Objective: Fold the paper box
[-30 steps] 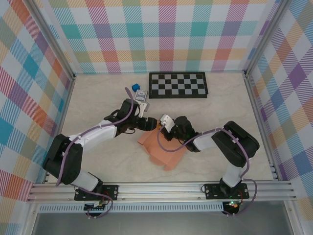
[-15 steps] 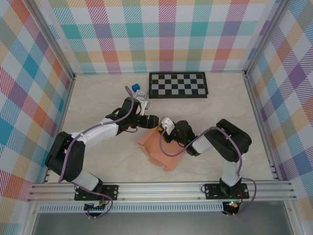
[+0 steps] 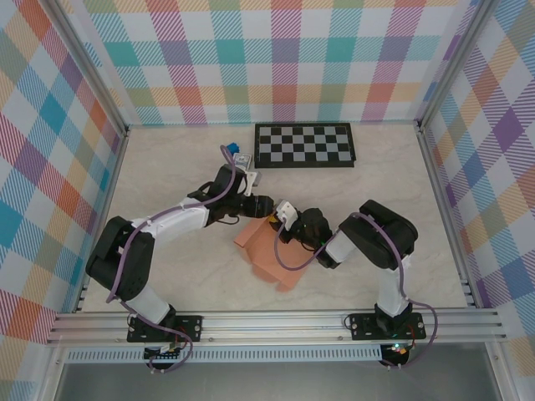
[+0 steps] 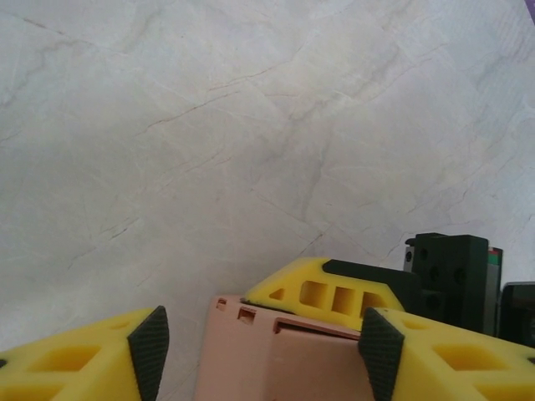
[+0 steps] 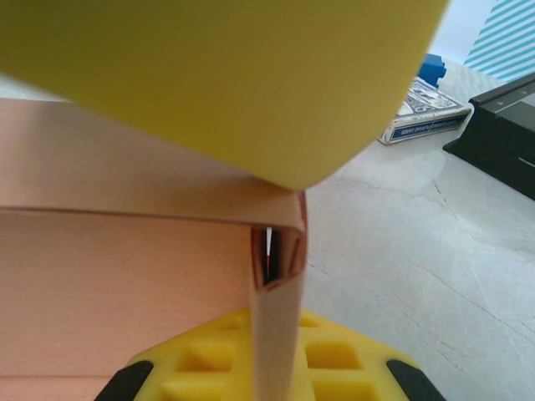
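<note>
Pale, marble-veined surface (image 3: 167, 167) is stretching out under both arms, with bright plaid walls closing it in. The paper box (image 3: 269, 255) is lying partly folded directly beneath and between the two hands, with one wall raised and a flat panel trailing back toward the arm bases.

It is looking like thin, light cardboard: stiff enough along its creases to stand, but likely to buckle or slide on the smooth surface if it is pushed mid-panel. The best hold is probably on a flap edge close to a fold line, with the other hand bracing the wall beside it.

The right hand (image 5: 280, 251) is reaching in low from the right, forearm nearly level, and is clamping down tight on a folded-over flap at the box's upper corner. One yellow finger is pressing on top of the flap and the other is sitting below.

The left hand (image 4: 263, 351) is coming in from the opposite side with its arm stretched long and the wrist tipped down. Its jaws are standing apart and straddling the box's end. Bare surface is showing between the cardboard and one black pad (image 4: 150, 347), so it is not gripping yet. The right hand's finger is lying just beyond the left fingertips.

Beyond the left hand, a card pack (image 3: 242, 160) and a blue cube (image 3: 231, 149) are sitting well apart from the box.
</note>
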{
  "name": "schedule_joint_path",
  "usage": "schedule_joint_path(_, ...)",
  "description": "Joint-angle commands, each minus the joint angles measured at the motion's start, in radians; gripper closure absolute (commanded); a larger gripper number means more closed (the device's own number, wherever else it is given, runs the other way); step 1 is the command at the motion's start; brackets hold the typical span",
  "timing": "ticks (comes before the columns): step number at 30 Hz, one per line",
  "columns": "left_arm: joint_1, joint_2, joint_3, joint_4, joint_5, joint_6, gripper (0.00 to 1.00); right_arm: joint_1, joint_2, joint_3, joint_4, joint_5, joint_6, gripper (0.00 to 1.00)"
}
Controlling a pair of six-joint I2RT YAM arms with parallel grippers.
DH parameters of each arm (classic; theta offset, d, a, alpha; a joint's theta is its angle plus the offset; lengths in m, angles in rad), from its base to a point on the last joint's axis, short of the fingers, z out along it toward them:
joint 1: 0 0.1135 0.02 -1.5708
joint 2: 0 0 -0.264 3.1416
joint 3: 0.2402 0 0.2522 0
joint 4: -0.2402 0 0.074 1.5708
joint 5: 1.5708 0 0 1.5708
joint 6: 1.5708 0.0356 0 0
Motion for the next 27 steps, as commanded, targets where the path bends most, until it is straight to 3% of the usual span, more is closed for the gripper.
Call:
schedule_joint_path(1, -0.032, 0.026, 0.008, -0.045, 0.013, 0.016, 0.41, 0.005, 0.053, -0.011, 0.003, 0.020, -0.050, 0.99)
schedule_joint_path(7, -0.060, 0.039, 0.009, -0.069, -0.037, 0.037, 0.56, 0.005, 0.049, -0.001, -0.027, 0.087, -0.047, 0.96)
schedule_joint_path(22, -0.085, 0.060, -0.003, -0.072, -0.088, 0.052, 0.58, 0.005, 0.037, -0.003, 0.006, 0.015, -0.011, 0.93)
schedule_joint_path(27, -0.028, -0.021, -0.018, -0.036, -0.046, 0.055, 0.52, 0.001, 0.034, -0.013, 0.003, 0.029, -0.014, 0.95)
